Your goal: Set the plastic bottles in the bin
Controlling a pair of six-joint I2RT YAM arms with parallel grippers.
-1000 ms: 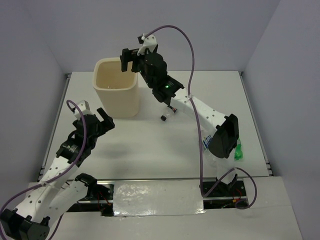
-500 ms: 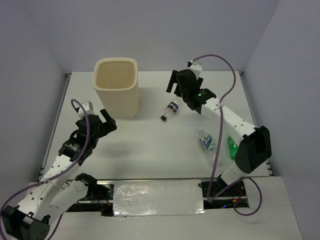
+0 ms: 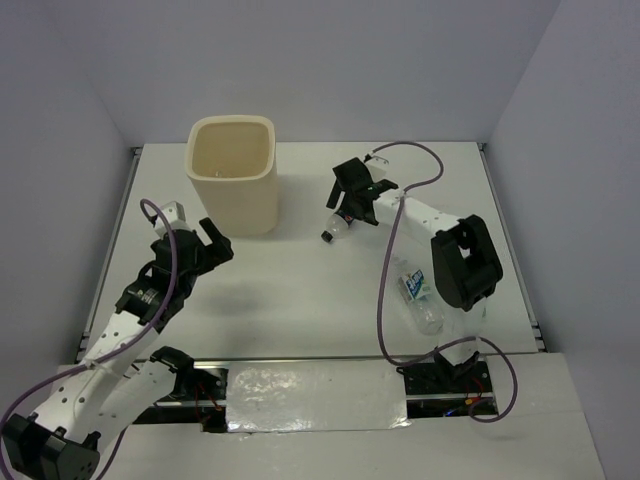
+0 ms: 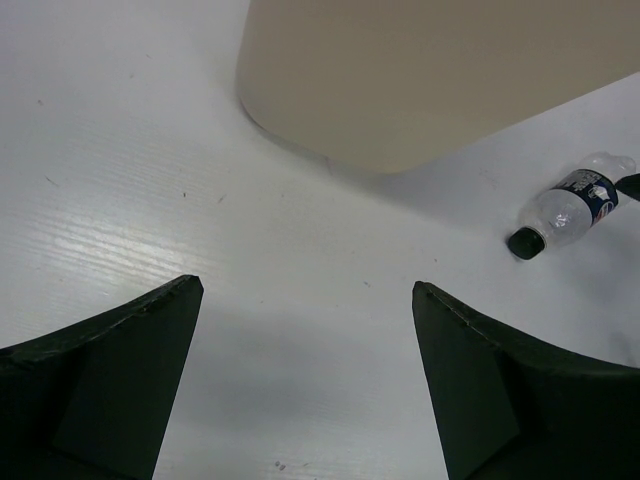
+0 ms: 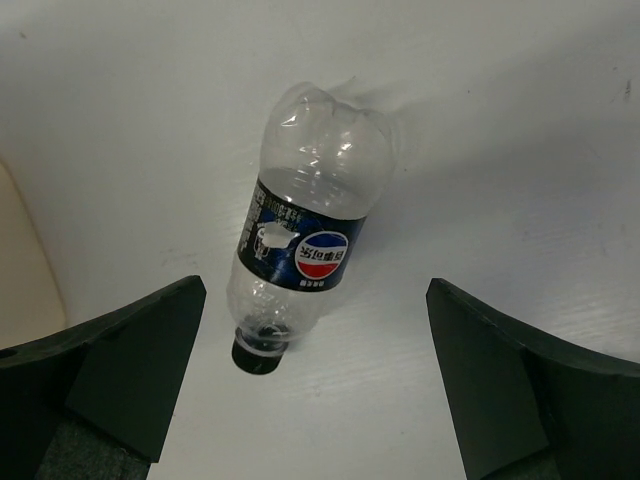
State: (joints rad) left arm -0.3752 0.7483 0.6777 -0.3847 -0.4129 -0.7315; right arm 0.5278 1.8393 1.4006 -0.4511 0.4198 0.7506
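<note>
Since a second ago my right arm has swung away from above the bin (image 3: 235, 200) and come down low over the counter (image 3: 290, 290), so that my right tool (image 3: 345, 205) now hangs just over the dark-labelled bottle (image 3: 340, 222). My left arm has barely shifted.

From the right wrist, the right tool (image 5: 315, 290) stands spread wide, one finger on each side of the view, and it has hold of nothing. The dark-labelled bottle (image 5: 305, 240) lies on its side between and ahead of the fingers, apart from both. It is clear and empty-looking, with a navy band carrying a red, white and blue roundel. Its black cap points toward the wrist and its base points away. A sliver of the cream bin (image 5: 20, 270) shows at the left edge.

My left tool (image 3: 195, 240) hovers over the counter near the bin's front left corner, also wide open and holding nothing. Through the left tool (image 4: 305, 290) I see bare counter, the bin (image 4: 430, 80) beyond it, and the same bottle (image 4: 570, 210) off to the right.

A second bottle (image 3: 418, 295), clear with a blue label, lies on the counter just beside my right arm's dark elbow.
</note>
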